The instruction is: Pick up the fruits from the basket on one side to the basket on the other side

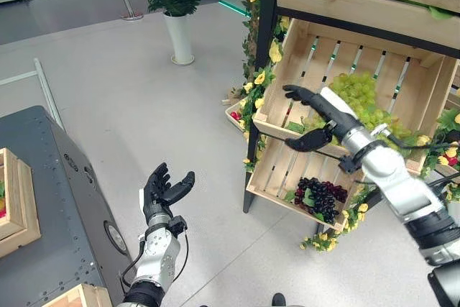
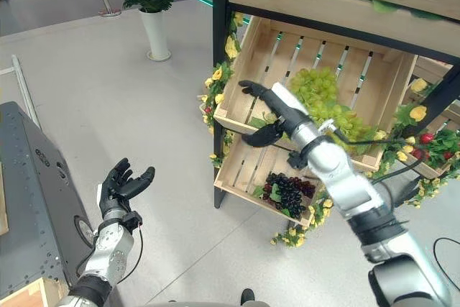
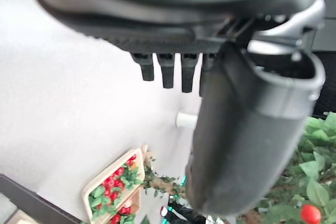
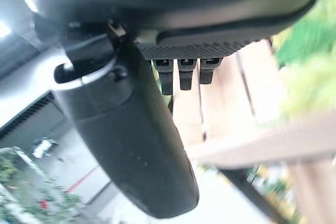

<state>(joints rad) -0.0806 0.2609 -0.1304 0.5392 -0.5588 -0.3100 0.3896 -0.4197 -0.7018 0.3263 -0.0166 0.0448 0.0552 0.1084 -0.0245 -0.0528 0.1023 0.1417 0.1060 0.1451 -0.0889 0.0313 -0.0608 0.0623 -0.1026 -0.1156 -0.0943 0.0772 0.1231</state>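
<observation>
The right hand [image 1: 316, 109] is stretched out with straight fingers and the thumb spread below, holding nothing, over the front rail of the upper wooden crate [image 1: 302, 70]; the green grapes [image 1: 359, 95] lie just beyond its wrist side, heaped in that crate's front right part, apparently not touching it; below the hand, the dark grapes [image 1: 320, 195] rest in the lower crate [image 1: 269, 170]. The left hand [image 1: 164, 192] hangs well apart over the grey floor [image 1: 129, 91], fingers relaxed and empty; beside it stands a dark grey cabinet [image 1: 50, 199].
</observation>
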